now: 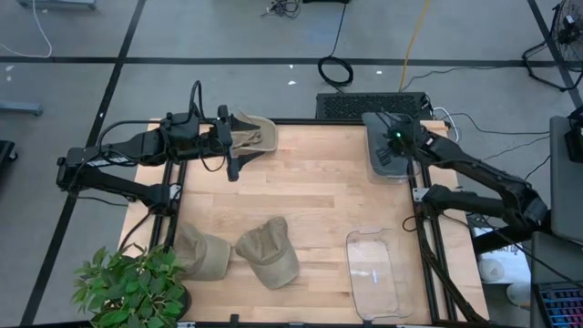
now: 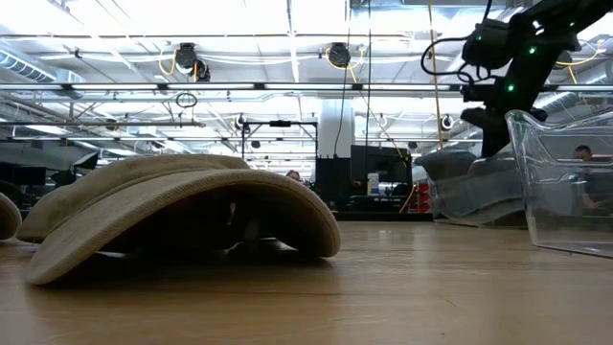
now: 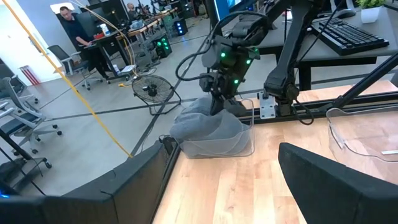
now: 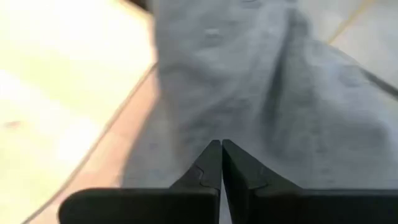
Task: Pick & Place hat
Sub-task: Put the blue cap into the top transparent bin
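Observation:
A grey hat sits in a clear container at the table's far right corner. My right gripper reaches down onto its top and is shut on it; the grey cloth fills the right wrist view. A tan hat lies at the far left corner. My left gripper hovers open high above it, pointing level toward the table's right, with its fingers wide apart. The tan hat does not show in the left wrist view. My right gripper comes at the grey hat from above, pointing down, with its shut fingertips at a fold on the hat's top. How many layers lie between them I cannot tell. The hat's lower part rests inside the clear container.
Two more tan hats lie near the table's near left; one fills the low view's foreground. A second clear container stands near the near right edge. A potted plant sits at the near left corner. Bare wood spans the table's middle.

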